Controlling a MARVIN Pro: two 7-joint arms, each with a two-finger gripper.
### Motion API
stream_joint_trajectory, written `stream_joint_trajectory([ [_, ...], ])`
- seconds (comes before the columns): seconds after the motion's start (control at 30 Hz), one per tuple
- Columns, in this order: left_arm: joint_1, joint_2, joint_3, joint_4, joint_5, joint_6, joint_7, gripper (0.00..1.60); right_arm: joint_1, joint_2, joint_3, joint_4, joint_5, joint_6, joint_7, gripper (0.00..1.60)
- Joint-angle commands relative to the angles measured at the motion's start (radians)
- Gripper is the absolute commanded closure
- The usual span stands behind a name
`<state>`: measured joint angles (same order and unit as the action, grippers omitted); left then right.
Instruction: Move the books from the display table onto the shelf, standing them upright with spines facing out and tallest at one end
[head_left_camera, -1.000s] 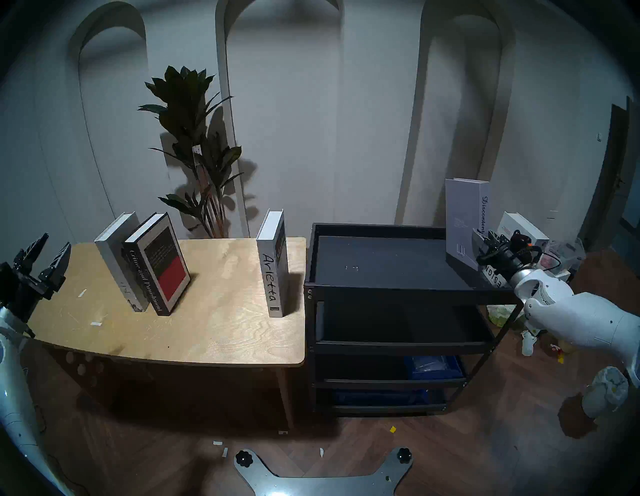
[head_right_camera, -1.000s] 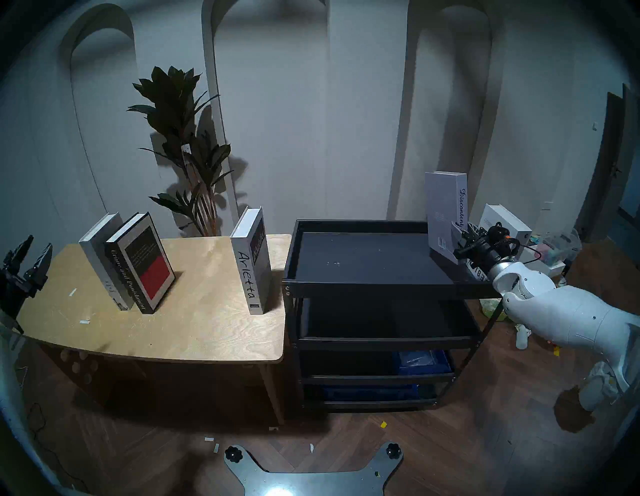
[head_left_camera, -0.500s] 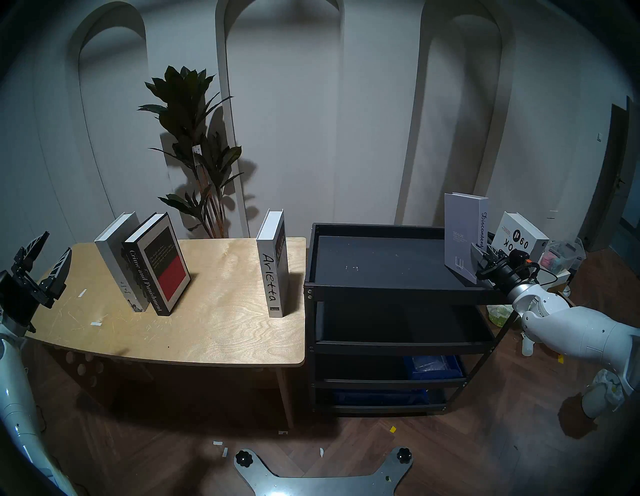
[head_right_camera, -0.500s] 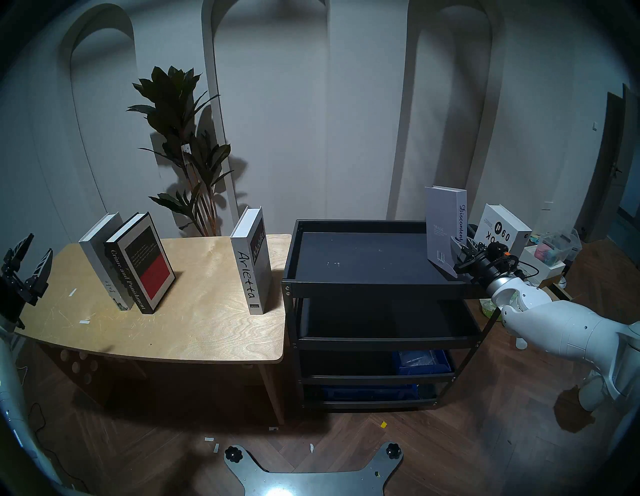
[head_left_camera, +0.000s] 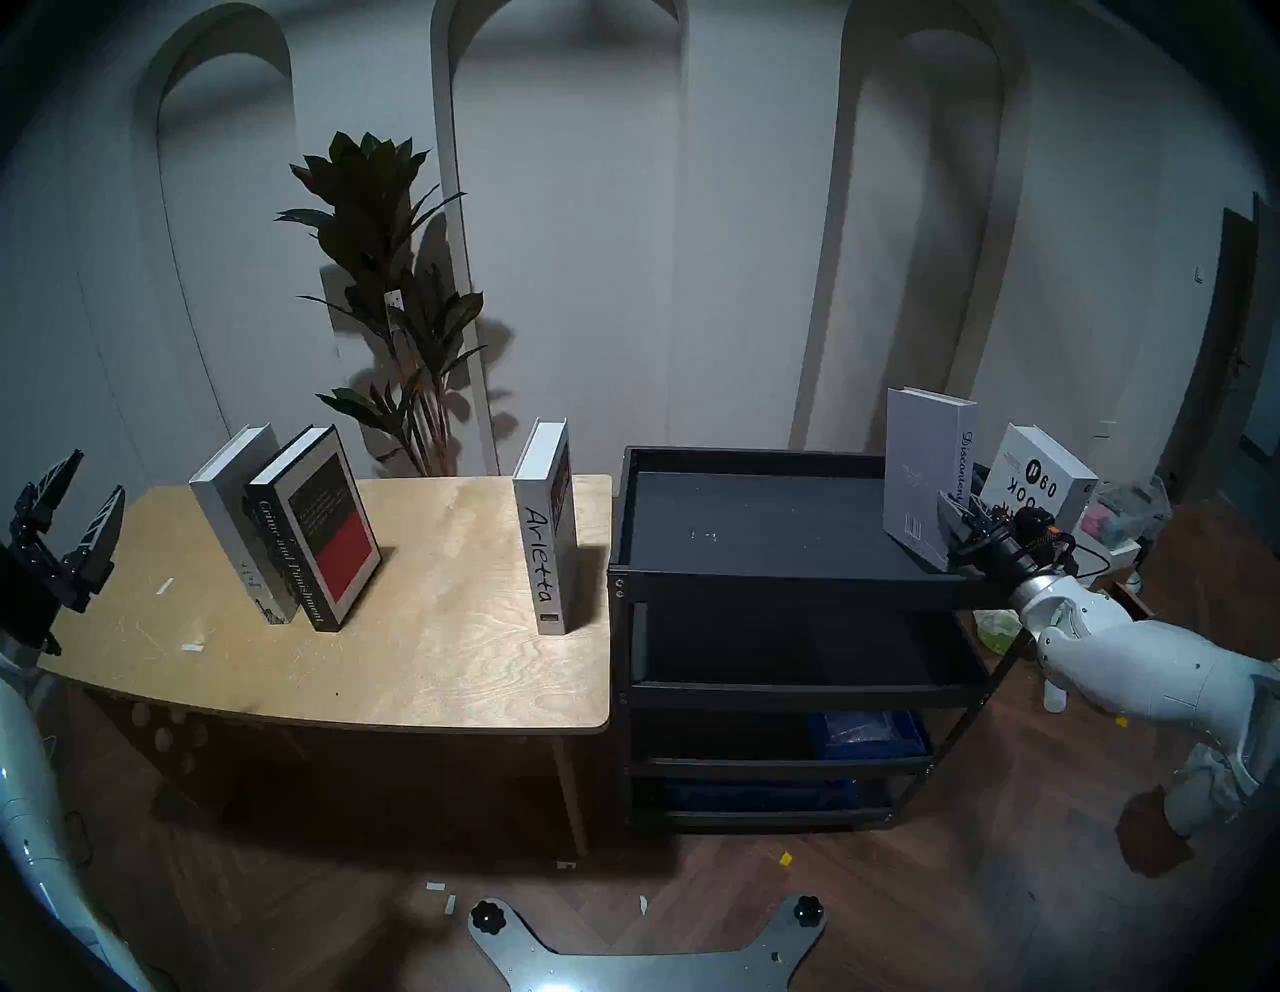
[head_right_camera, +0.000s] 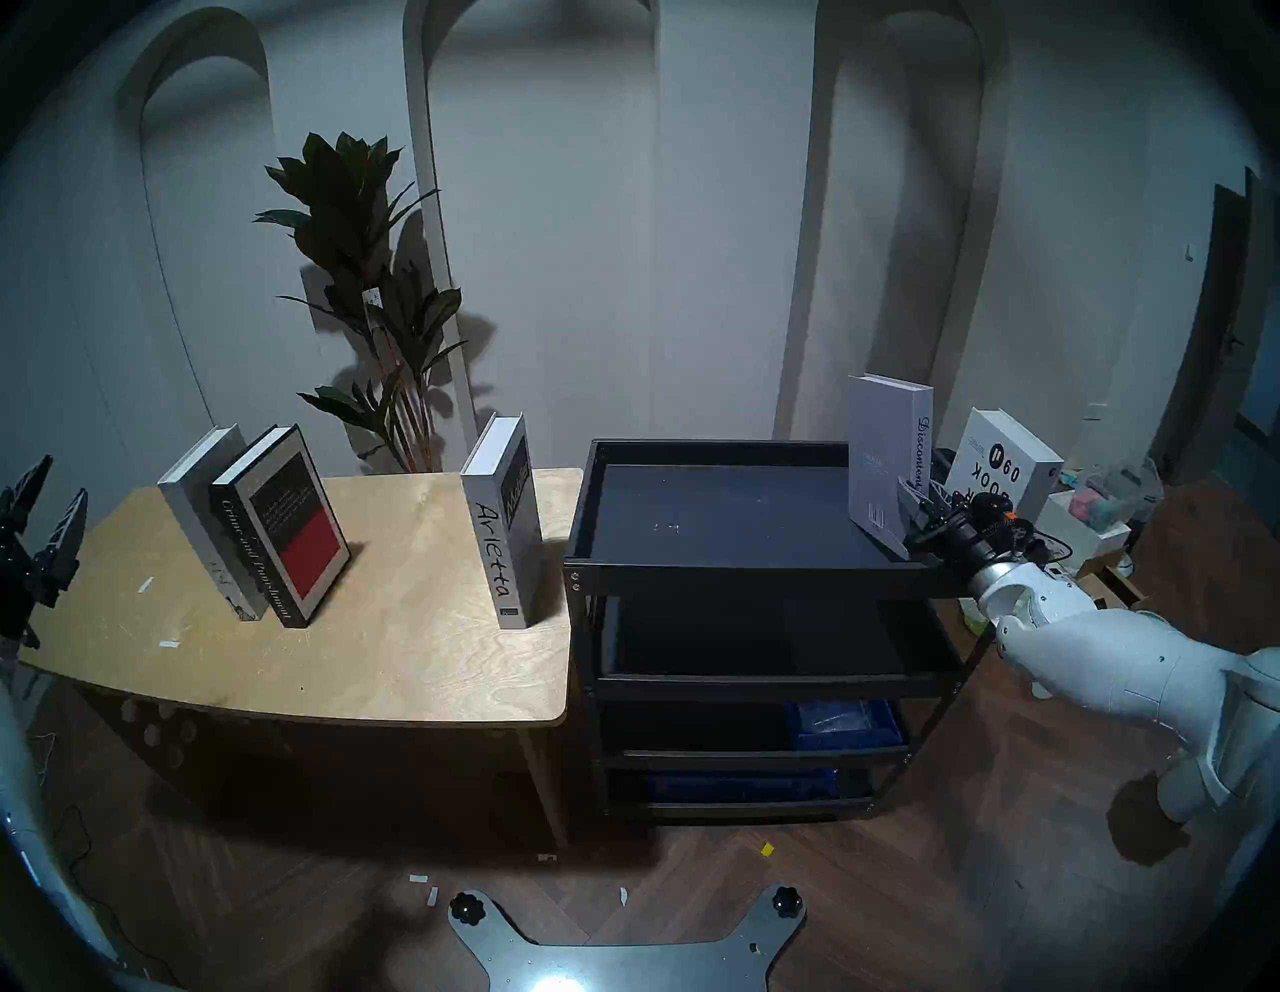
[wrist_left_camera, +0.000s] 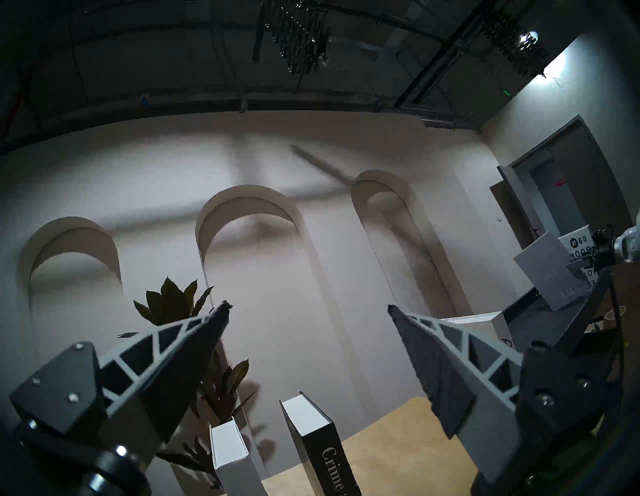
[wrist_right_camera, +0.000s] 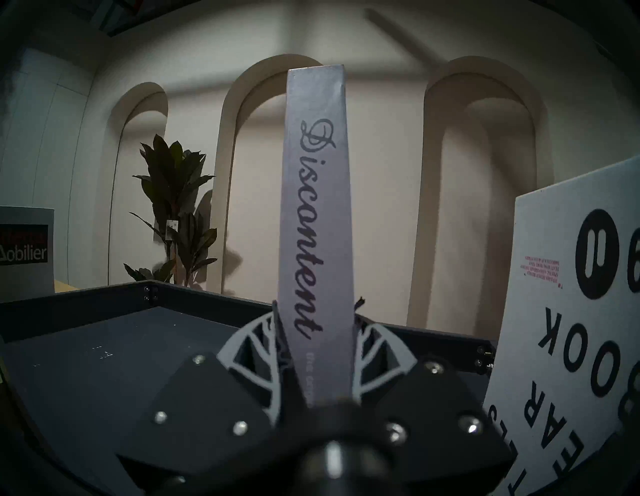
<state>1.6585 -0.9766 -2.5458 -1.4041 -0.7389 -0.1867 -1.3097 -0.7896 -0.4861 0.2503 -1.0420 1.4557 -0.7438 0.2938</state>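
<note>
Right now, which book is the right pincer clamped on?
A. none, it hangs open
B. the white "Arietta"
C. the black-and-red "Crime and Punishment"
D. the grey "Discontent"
D: in the right wrist view the right pincer grips the lower spine of the grey "Discontent", which stands at the right end of the black trolley.

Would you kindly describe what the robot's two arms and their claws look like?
Both arms have smooth white shells. The right arm ends in a silver ring, then a black wrist unit with an orange spot and a looping black cable. Each claw, left claw and right claw, has a black screwed base and two tapering grey lattice fingers.
</note>
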Motion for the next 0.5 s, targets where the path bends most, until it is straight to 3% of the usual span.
stream_joint_trajectory([
  [0.0, 0.033, -0.01, -0.036, -0.046, -0.027, 0.037, -0.021, 0.0, -0.032, 0.02, 0.005, -0.016, 0.032, -0.031, -0.009, 1.6],
  [0.47, 0.042, -0.029, -0.053, -0.078, -0.034, 0.063, -0.034, 0.0, -0.089, 0.093, 0.0, -0.097, 0.069, -0.067, -0.049, 1.6],
])
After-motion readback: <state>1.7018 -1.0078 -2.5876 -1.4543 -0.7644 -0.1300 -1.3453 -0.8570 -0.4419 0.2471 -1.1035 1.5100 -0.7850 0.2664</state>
